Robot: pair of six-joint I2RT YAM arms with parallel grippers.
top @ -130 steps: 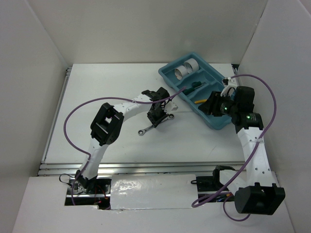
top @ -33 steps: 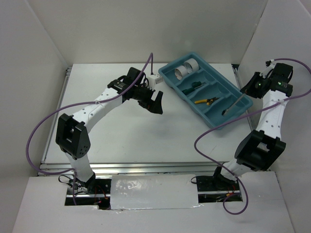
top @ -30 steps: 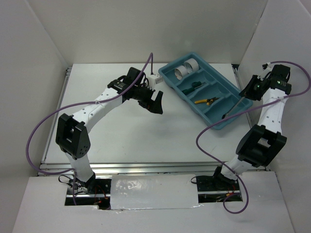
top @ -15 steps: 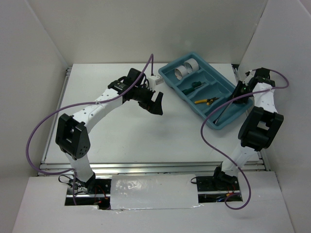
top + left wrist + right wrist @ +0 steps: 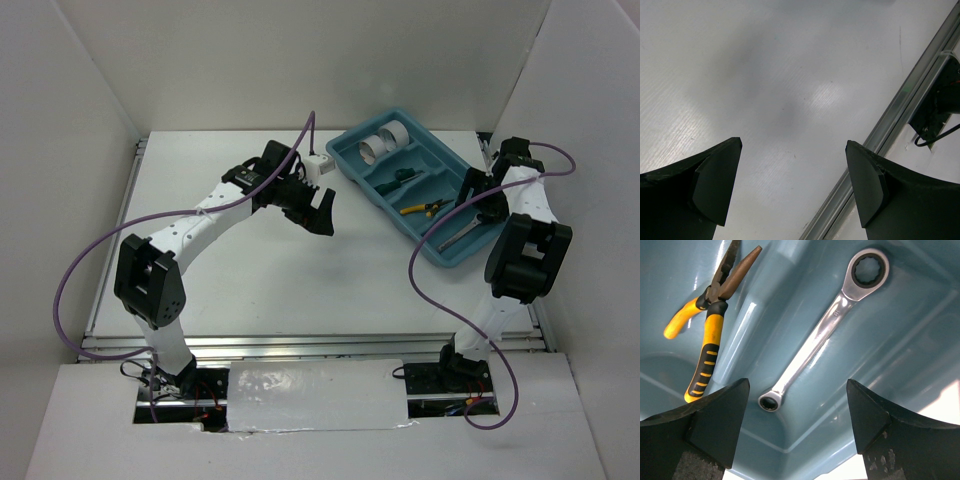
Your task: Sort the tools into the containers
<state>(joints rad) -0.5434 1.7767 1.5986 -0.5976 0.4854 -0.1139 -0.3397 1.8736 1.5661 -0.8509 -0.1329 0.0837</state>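
Note:
The teal tray [image 5: 448, 170] sits at the back right of the table. The silver wrench [image 5: 821, 335] lies loose on the floor of an end compartment [image 5: 890, 340], also visible as the wrench [image 5: 453, 236] from above. Yellow-handled pliers [image 5: 710, 325] lie in the neighbouring compartment, pliers [image 5: 422, 209]. Green screwdrivers [image 5: 400, 178] and two tape rolls [image 5: 380, 143] fill further compartments. My right gripper [image 5: 797, 385] hangs open just above the wrench, gripper [image 5: 474, 203]. My left gripper [image 5: 322, 212] hovers open over bare table, left of the tray, gripper [image 5: 794, 145] holding nothing.
White walls enclose the table on three sides. An aluminium rail [image 5: 900, 100] runs along the table edge in the left wrist view. A purple cable [image 5: 430, 250] from the right arm loops beside the tray's near end.
The right arm swung in over the tray's near end and its gripper went from shut on the wrench to open; the wrench now lies in the compartment. The left arm rose.

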